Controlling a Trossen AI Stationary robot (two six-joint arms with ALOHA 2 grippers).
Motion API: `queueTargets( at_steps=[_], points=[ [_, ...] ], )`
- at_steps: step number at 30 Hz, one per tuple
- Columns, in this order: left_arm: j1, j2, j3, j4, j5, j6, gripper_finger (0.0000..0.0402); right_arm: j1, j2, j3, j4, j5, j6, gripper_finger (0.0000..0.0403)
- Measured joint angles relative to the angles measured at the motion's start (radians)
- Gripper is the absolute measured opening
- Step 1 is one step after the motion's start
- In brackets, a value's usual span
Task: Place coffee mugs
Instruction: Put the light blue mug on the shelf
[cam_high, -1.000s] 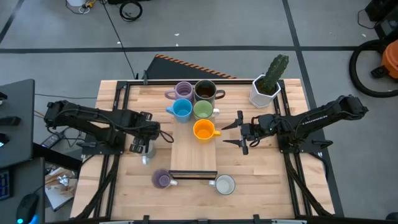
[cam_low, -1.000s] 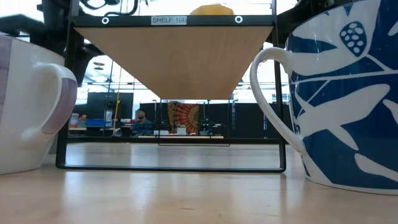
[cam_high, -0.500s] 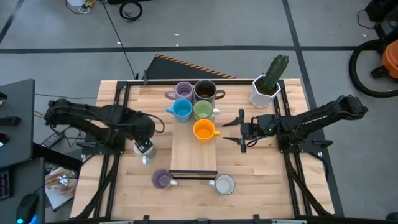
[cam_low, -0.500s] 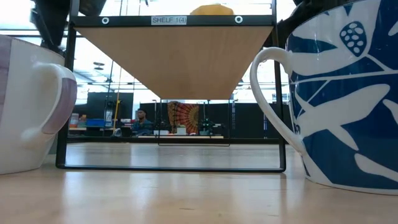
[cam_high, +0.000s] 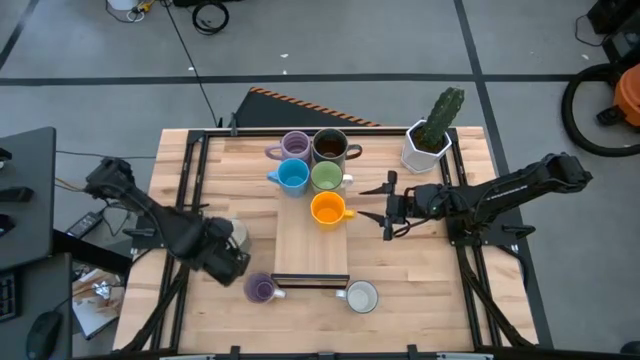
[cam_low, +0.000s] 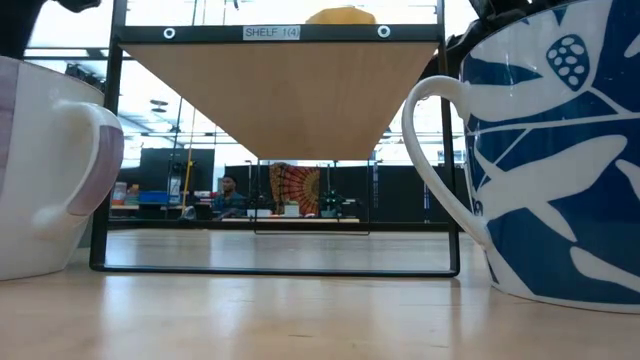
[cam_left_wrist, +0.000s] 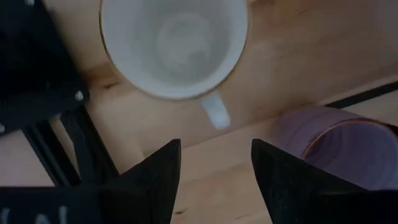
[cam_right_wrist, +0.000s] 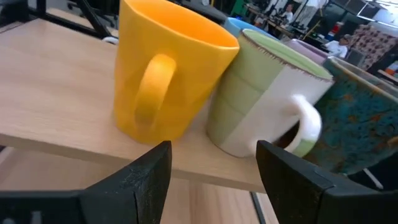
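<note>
Five coffee mugs stand on the wooden shelf board (cam_high: 312, 245): purple (cam_high: 295, 146), dark brown (cam_high: 330, 147), blue (cam_high: 292, 176), green (cam_high: 326, 177) and orange (cam_high: 327, 209). On the table stand a white mug (cam_left_wrist: 174, 43), a second purple mug (cam_high: 261, 290) and a white mug with blue leaves (cam_high: 360, 296). My left gripper (cam_left_wrist: 214, 180) points down, open, over bare table between the white mug and the purple mug (cam_left_wrist: 345, 152). My right gripper (cam_right_wrist: 214, 168) is level and open. It stands right of the orange mug (cam_right_wrist: 168, 81), facing its handle and apart from it.
A white faceted pot with a green cactus (cam_high: 428, 135) stands at the table's far right. The shelf's black frame (cam_low: 100, 150) stands close behind the two near mugs in the low view. Bare table lies right of the shelf, near my right arm.
My left gripper has gone from above the white mug toward the table's near edge, rolling about a quarter turn as it went, and has stayed open. The white mug has stayed where it stood. My right gripper has rolled a little in place.
</note>
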Motion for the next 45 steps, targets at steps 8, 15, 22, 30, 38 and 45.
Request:
queueTargets(
  at_steps=[8, 15, 22, 30, 38, 45],
  points=[
    [-0.063, 0.110, 0.000, 0.056, -0.002, -0.167, 0.0203, 0.032, -0.058, 0.000, -0.104, 0.028, 0.001, 0.0240],
    [-0.079, 0.162, -0.001, 0.094, -0.003, -0.217, 0.0203, 0.066, -0.080, 0.000, -0.159, 0.034, 0.027, 0.0240],
    [-0.079, 0.165, -0.001, 0.106, -0.010, -0.255, 0.0203, 0.087, -0.076, 0.000, -0.192, 0.027, 0.053, 0.0240],
    [-0.079, 0.167, -0.001, 0.097, -0.044, -0.304, 0.0204, 0.111, -0.076, 0.000, -0.203, 0.026, 0.054, 0.0240],
    [-0.059, 0.217, -0.002, 0.046, -0.078, -0.289, 0.0204, 0.110, -0.076, 0.000, -0.184, 0.022, 0.051, 0.0240],
    [-0.054, 0.217, -0.051, 0.055, -0.080, -0.269, 0.0204, 0.110, -0.076, 0.000, -0.175, -0.005, 0.052, 0.0240]
  ],
)
